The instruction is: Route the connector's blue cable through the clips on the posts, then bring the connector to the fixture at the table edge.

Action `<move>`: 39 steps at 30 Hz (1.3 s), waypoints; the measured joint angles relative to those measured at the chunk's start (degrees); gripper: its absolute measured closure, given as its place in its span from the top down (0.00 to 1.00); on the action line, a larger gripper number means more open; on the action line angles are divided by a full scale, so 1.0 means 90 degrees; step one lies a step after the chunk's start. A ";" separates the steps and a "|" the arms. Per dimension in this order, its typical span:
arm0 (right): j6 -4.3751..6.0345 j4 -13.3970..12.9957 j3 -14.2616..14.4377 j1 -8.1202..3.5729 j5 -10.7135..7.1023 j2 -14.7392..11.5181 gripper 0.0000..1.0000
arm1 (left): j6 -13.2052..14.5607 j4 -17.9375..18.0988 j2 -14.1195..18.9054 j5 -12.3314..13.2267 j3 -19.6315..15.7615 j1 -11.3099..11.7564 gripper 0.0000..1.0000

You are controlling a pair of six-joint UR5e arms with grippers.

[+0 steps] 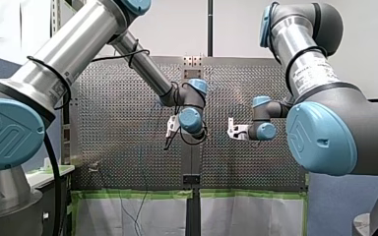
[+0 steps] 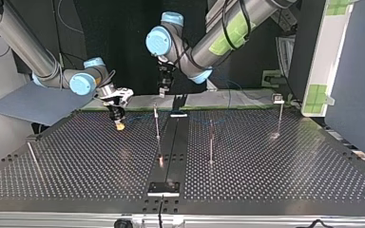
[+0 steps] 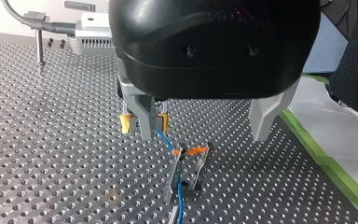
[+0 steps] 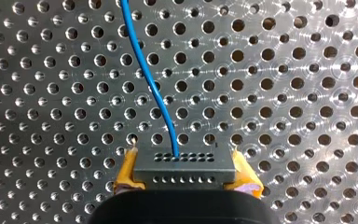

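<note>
Fingers of my left gripper, grey metal, stand wide apart and hold nothing; they hang above and just before the clip post. My right gripper has its yellow pads closed on the two ends of the connector, held clear above the worktop beside the clip post. The connector is a dark rectangular block with two rows of small holes. Its blue cable leaves one hole as a single thin strand, slopes down to the orange clip at the top of the clip post, then runs down along the post. A green-taped worktop edge lies near the clip post. Perforated surface lies open around the clip post. Other slim posts stand well apart from one another.
</note>
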 joint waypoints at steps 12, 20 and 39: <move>-0.0003 0.0047 0.0000 0.0002 0.0008 0.0000 0.00 | -0.0212 0.0130 0.0245 0.0180 -0.0269 -0.0171 1.00; -0.0009 0.0049 0.0000 0.0016 0.0024 0.0000 0.00 | -0.0640 0.0556 0.0677 0.0192 -0.0703 -0.0340 1.00; -0.0015 0.0072 0.0000 0.0033 0.0039 0.0000 0.00 | -0.1495 0.1601 0.1722 -0.0104 -0.1748 -0.0390 1.00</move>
